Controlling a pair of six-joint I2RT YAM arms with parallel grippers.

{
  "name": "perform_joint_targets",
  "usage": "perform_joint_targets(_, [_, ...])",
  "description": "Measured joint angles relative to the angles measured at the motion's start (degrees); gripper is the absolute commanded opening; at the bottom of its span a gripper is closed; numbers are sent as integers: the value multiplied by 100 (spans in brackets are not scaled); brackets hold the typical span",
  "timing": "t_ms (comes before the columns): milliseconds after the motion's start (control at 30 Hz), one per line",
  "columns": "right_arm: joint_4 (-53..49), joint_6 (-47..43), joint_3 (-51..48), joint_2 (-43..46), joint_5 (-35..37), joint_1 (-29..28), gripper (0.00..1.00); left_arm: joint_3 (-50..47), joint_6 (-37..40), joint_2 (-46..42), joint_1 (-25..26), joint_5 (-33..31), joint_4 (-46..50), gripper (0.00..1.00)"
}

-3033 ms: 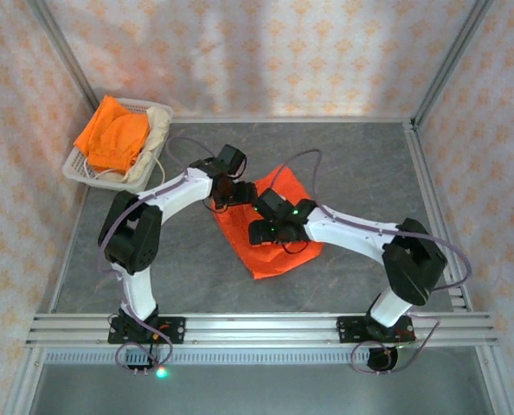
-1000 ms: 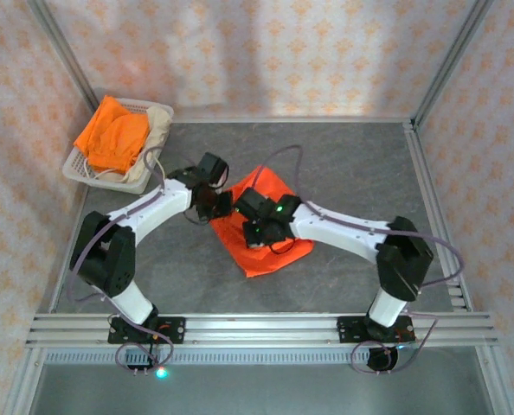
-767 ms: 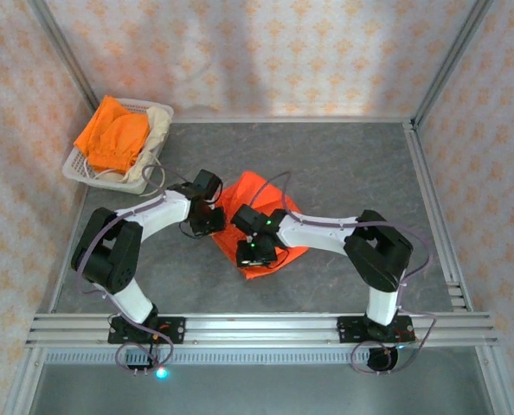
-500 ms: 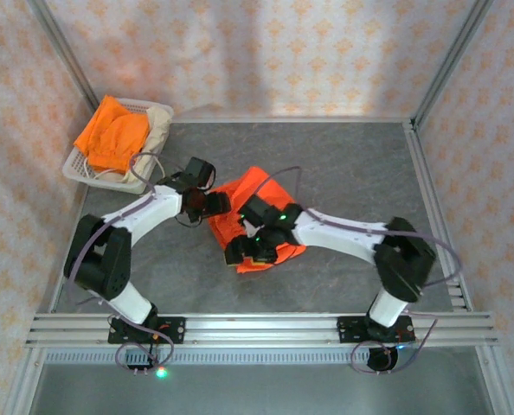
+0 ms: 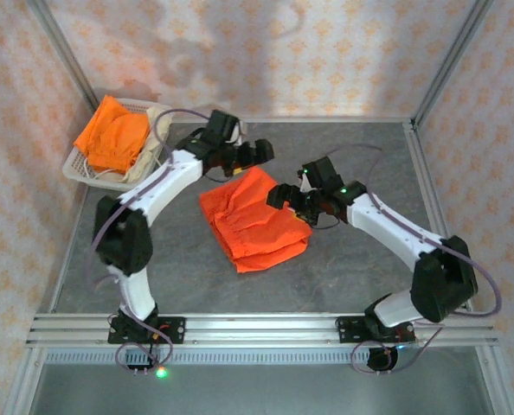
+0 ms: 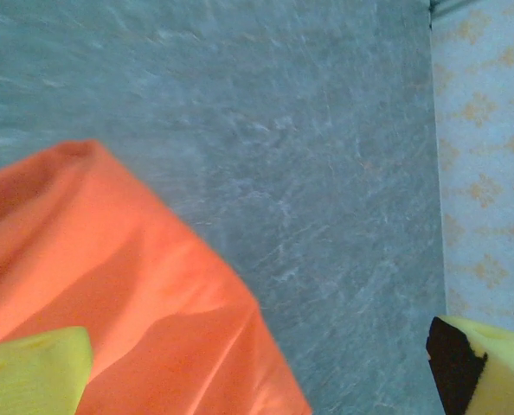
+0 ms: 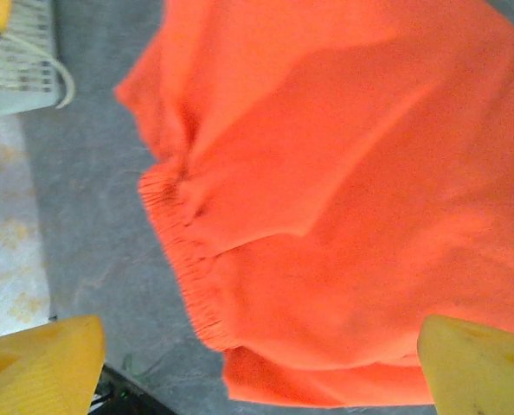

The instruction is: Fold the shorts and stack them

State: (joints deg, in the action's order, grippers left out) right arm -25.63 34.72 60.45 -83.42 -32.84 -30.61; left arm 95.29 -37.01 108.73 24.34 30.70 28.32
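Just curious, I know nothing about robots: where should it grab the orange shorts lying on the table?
Probably the right edge of the shorts, from above at its two corners: they lie flat and folded, and that edge is closest to the grippers.

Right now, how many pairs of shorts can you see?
3. One folded orange pair lies on the table; a second orange pair sits in the white basket at far left, a cream pair tucked beside it. More could be hidden underneath.

Lab test cell, aluminium frame (image 5: 257, 327), wallpaper-patterned walls (image 5: 326, 60)
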Motion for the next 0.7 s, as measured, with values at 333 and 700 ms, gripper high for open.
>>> perform_joint_targets(333, [1220,560,-901,-782,-175,79,90,1270,-256,2251,177,273,68,100])
perform_joint_targets(700, [2614,984,-1974,-570,-258,109,90,2162,35,2881,28,229,474,100])
